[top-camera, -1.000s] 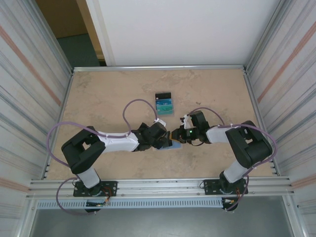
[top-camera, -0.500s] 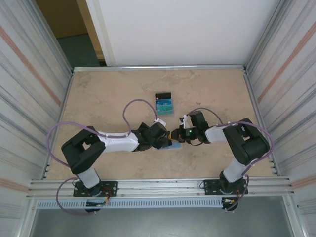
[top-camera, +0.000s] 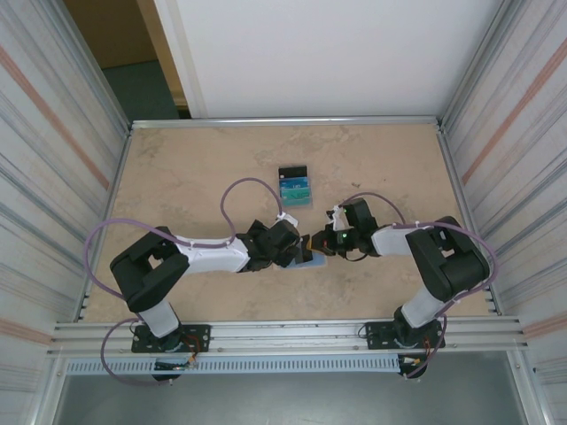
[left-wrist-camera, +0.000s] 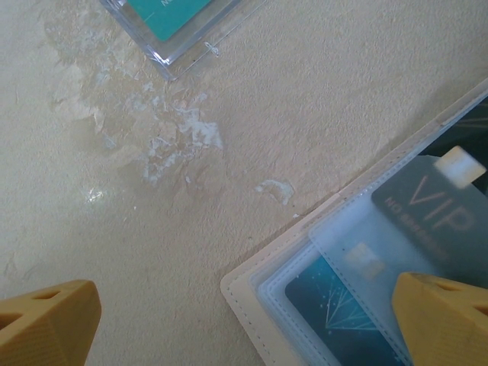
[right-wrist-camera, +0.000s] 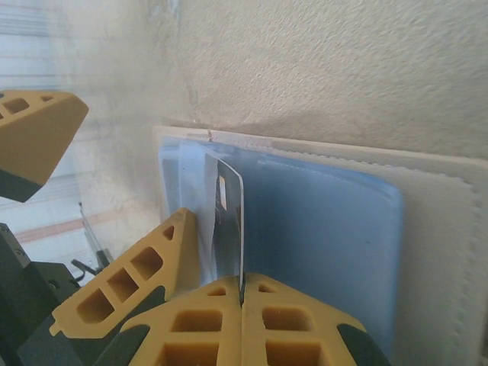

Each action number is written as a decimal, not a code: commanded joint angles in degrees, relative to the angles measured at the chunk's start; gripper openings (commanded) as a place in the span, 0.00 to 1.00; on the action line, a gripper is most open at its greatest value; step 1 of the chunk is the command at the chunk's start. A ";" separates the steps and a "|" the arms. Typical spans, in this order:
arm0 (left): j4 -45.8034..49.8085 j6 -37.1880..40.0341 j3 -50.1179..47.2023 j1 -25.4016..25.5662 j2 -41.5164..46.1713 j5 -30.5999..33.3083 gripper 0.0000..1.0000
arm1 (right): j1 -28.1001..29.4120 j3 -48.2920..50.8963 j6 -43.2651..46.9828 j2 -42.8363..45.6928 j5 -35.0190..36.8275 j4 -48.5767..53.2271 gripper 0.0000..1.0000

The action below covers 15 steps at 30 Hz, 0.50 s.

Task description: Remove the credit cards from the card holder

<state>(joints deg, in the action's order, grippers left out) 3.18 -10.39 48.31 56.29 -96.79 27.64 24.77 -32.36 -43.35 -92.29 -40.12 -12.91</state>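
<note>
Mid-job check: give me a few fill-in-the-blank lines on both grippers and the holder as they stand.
The right gripper has its jaws ___ on a card.
The left gripper has its jaws ___.
The holder lies unfolded on the table, and its lining is pale ___.
Missing words: shut; open; blue.

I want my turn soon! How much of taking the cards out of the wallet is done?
Partway. Some cards sit in a clear case on the table. The right hand is shut on a dark card standing over the open card holder. The left hand is open, one finger over the holder. A VIP card and a teal card show in its sleeves, so at least one looks left.
</note>
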 commanded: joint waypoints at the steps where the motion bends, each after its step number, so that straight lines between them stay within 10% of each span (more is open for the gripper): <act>1: 4.75 0.64 -1.15 0.22 0.82 1.74 0.99 | -1.24 -0.25 3.20 2.51 4.25 6.94 0.00; 15: 6.05 -0.26 0.72 0.23 9.53 1.62 0.99 | -2.93 -1.04 10.51 17.53 9.68 19.67 0.00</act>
<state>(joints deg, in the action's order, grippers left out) 7.77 -10.39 48.05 56.29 -91.48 27.73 22.33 -32.36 -36.10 -78.26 -32.42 2.31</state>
